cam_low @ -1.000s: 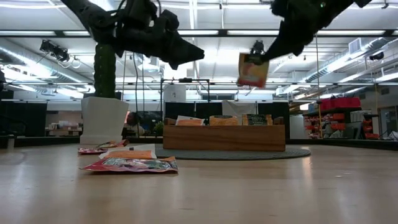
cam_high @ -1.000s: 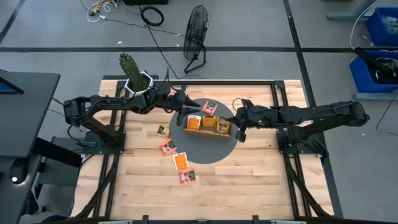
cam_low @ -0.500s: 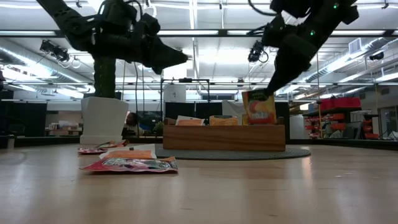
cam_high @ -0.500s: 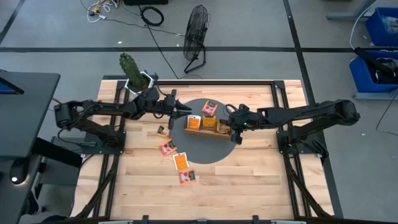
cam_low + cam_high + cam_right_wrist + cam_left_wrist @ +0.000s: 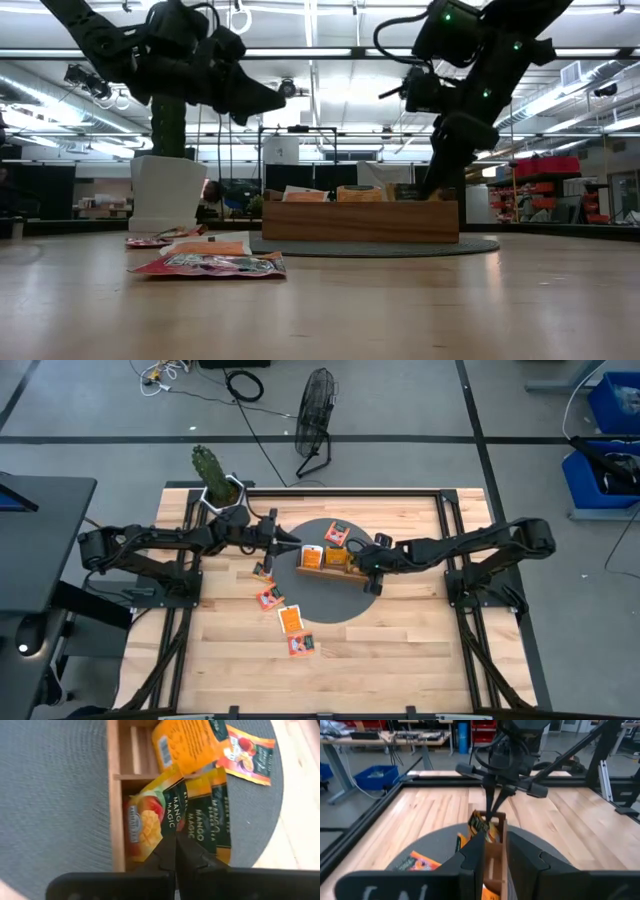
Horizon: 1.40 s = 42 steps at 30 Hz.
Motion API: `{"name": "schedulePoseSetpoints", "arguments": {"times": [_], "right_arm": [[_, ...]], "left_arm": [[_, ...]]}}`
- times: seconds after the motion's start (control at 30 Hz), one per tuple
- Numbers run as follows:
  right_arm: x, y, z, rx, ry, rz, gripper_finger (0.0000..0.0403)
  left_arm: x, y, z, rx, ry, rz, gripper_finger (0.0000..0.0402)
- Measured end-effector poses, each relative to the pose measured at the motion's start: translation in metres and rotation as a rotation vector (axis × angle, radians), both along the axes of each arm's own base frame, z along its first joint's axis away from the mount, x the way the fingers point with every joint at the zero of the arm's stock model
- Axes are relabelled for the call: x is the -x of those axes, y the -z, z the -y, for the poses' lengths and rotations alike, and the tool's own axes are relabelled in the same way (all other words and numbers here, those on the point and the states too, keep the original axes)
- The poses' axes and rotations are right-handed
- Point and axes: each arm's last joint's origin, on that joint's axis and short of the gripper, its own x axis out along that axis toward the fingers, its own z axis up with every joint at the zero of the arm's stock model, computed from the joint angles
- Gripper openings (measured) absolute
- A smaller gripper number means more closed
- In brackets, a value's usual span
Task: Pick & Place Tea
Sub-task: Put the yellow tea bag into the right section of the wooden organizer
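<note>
The wooden tray (image 5: 322, 563) sits on a round grey mat (image 5: 335, 600). Orange tea sachets stand in its compartments. My right gripper (image 5: 366, 563) reaches down into the tray's right-end compartment and is shut on an orange and green sachet (image 5: 150, 822). My left gripper (image 5: 292, 541) hovers open just left of the tray, above the mat's edge, touching nothing. Several loose sachets (image 5: 268, 597) lie flat on the wood near the mat's left side, and they show in the low view (image 5: 210, 262). One more sachet (image 5: 335, 532) lies on the mat behind the tray. My right gripper (image 5: 175, 840) pinches the orange and green sachet by its upper edge (image 5: 168, 831) between the two fingers, coming from above and pointing down. The sachet stands inside the tray's right-end compartment beside other sachets (image 5: 215, 815). Its lower end is hidden by the tray wall (image 5: 360, 220).
A potted cactus in a white pot (image 5: 222, 490) stands at the far left corner, close behind my left arm. Dark metal rails (image 5: 450, 520) frame the table. Bare wood lies near and right of the mat. A fan (image 5: 315, 410) stands on the floor beyond.
My right gripper came down and toward the table's left. It carried the sachet from high above the tray into the right-end compartment. My left gripper drew back toward the table's left edge and a little nearer.
</note>
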Motion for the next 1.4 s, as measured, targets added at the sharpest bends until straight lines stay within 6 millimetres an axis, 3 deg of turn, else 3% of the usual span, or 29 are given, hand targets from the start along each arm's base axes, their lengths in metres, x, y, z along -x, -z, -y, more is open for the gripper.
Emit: {"name": "schedulePoseSetpoints", "arguments": {"times": [0.23, 0.5, 0.9, 1.13, 1.3, 1.4], "right_arm": [[0.0, 0.001, -0.001, 0.014, 0.0, -0.009, 0.0016], [0.002, -0.001, 0.0, 0.038, 0.016, -0.015, 0.0078], [0.018, -0.036, -0.001, 0.039, 0.021, 0.115, 0.0181], [0.027, -0.053, -0.001, 0.039, 0.023, 0.196, 0.0195], [0.028, -0.056, -0.001, 0.044, 0.017, 0.206, 0.0194], [0.028, -0.056, -0.001, 0.044, 0.017, 0.207, 0.0194]], "left_arm": [[0.001, 0.002, -0.001, 0.018, -0.005, -0.017, 0.008], [0.002, 0.008, 0.0, 0.034, -0.004, -0.078, 0.008], [0.017, 0.032, -0.01, 0.099, -0.096, -0.344, 0.008], [0.028, 0.048, -0.007, 0.279, -0.148, -0.534, 0.008], [0.036, 0.057, -0.002, 0.297, -0.149, -0.658, 0.008], [0.041, 0.061, -0.005, 0.277, -0.287, -0.732, 0.008]]}}
